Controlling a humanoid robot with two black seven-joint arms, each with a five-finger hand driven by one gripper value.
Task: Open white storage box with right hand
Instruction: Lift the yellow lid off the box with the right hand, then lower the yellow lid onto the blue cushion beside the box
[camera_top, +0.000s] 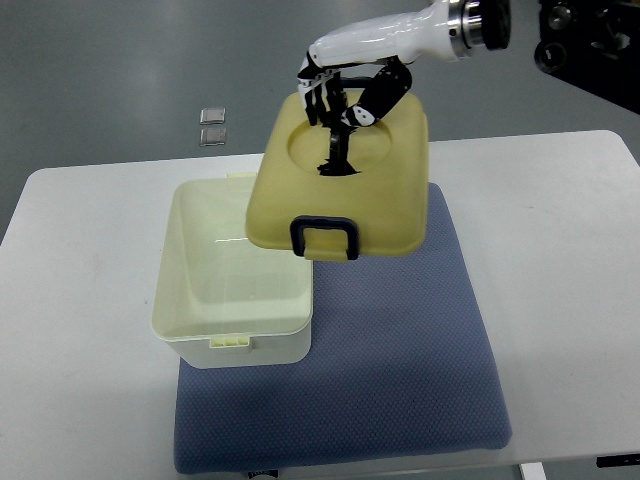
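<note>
Holding the yellowish lid (345, 185) by the dark handle on its top, the right hand (340, 95) comes in from the upper right of the top view, its dark fingers (325, 98) closed on the handle in the lid's round recessed top. The lid hangs tilted in the air, up and to the right of the white storage box (232, 275), with its dark latch handle (324, 238) on the near edge, just over the box's far right corner. The box stands open and shows a pale bare inside; it sits at the left edge of a blue mat (400, 380) on a white table (560, 260). Two small square objects (213, 125) lie on the grey floor beyond the table, behind the box.
</note>
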